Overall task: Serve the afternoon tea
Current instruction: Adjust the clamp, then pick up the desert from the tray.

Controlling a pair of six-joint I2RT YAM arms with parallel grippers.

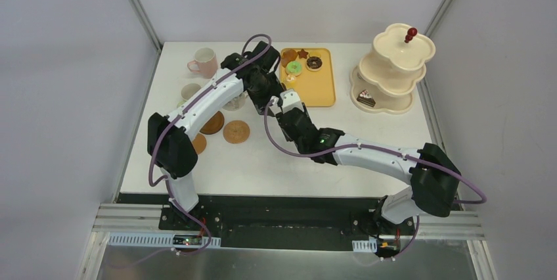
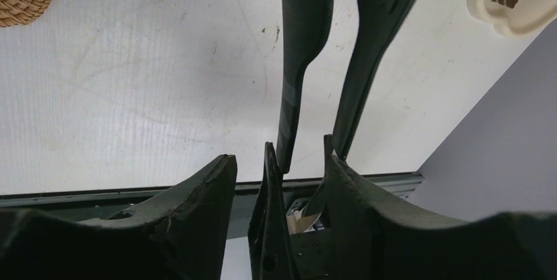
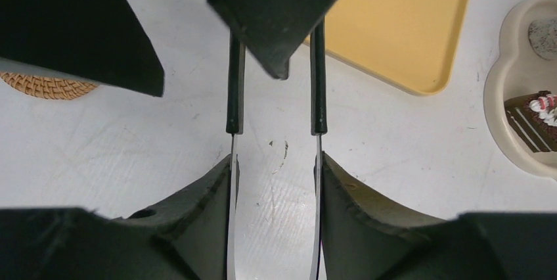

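- White table [image 1: 263, 168] between grey walls [image 1: 66, 63]; small colourful toy pastries [image 1: 293, 68] wait on a yellow flat tray [image 1: 322, 93], top middle;
- Right gripper [image 3: 276, 162] squeezes long black tongs [image 3: 235, 83] beside that tray, likely to pinch a pastry;
- Left gripper [image 2: 277, 152] is half open, letting go of the tongs.

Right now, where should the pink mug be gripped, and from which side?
Probably its rim wall, from straight above: the pink mug stands upright with its mouth open, and its handle points left, so pinch the handle-free right side.
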